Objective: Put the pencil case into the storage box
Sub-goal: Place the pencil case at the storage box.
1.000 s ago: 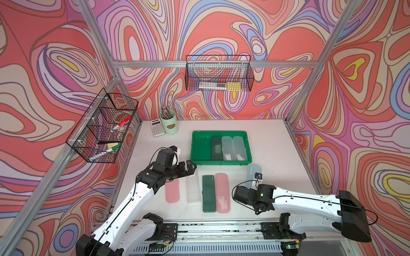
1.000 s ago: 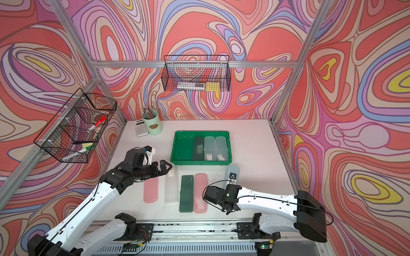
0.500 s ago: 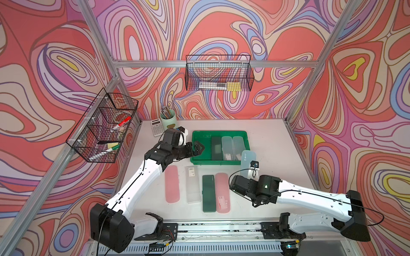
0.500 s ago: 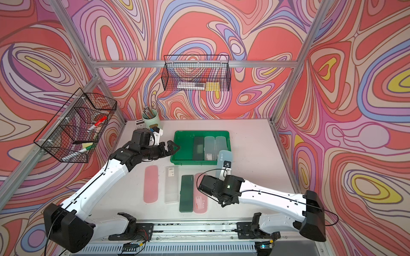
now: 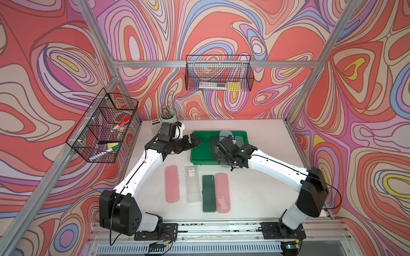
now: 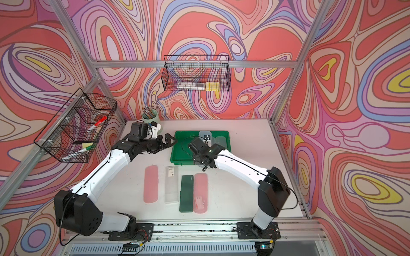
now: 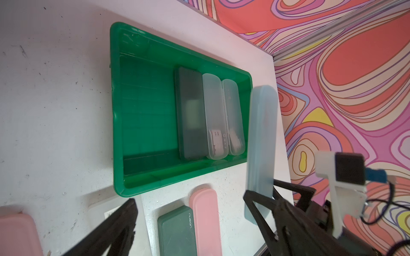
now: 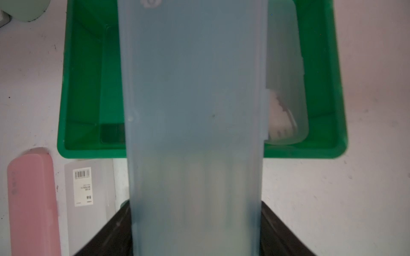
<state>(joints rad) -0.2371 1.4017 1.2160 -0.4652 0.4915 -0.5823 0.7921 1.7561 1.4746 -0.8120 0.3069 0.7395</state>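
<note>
Right wrist view: the right claw is clenched on one end of a frosted pale-blue pencil case, whose free length juts out over the green storage box. Gripping the end leaves the rest of the case clear of the fingers. I judge that this lets it be lowered inside the rim without the claw fouling the wall.

Nearest the arms' bases, four more cases wait in a row on the worktop: a pink case, a clear case with a barcode label, a dark green case and a second pink case touching it.

Beyond them, the box holds a dark case and two frosted cases packed lengthwise against one side, so the other half is bare. The held case hangs parallel to them, above the box and not yet in it. It probably needs shifting toward the bare half.

The left claw is spread and empty, well above the level of the box's rim. It is not touching the box. Farthest back stands a pen mug.
</note>
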